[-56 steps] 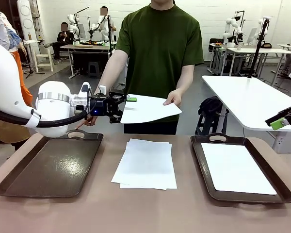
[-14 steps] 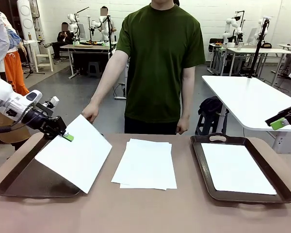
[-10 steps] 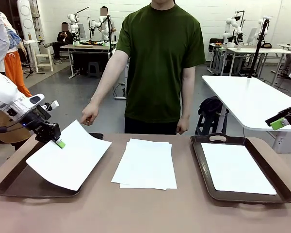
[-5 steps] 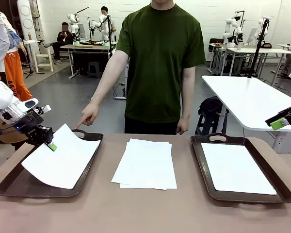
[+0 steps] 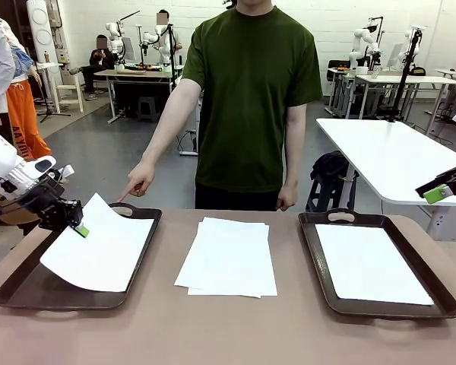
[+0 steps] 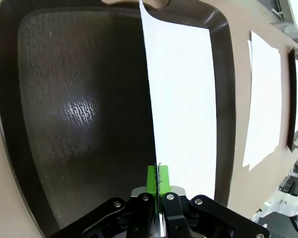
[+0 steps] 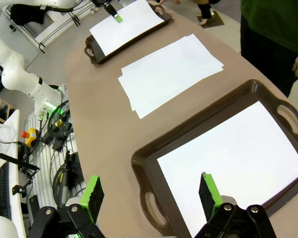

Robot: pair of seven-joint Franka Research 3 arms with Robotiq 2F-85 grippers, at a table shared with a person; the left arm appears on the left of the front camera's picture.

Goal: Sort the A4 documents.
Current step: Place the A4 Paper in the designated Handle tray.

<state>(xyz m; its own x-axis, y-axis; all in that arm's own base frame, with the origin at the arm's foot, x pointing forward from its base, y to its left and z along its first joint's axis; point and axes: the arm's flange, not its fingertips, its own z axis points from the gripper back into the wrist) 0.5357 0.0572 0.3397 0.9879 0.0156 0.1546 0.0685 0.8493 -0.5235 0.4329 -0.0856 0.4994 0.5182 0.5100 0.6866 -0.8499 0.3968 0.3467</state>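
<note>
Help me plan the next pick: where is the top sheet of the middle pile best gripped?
Probably at a near corner, coming in low from the robot's side. The pile lies flat on the table, so only a thin edge can be pinched, and its sheets are fanned slightly there.

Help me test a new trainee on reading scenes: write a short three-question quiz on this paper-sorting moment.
1. True or false: the left gripper is shut on the edge of a sheet that rests partly in the left tray.
2. Fill in: the right gripper, whose camera looks down at the right tray, has its jaws ____.
3. Where does the stack of sheets lie? A in the left tray; B on the table between the two trays; C in the right tray.
Key: 1 true; 2 open; 3 B.
</note>
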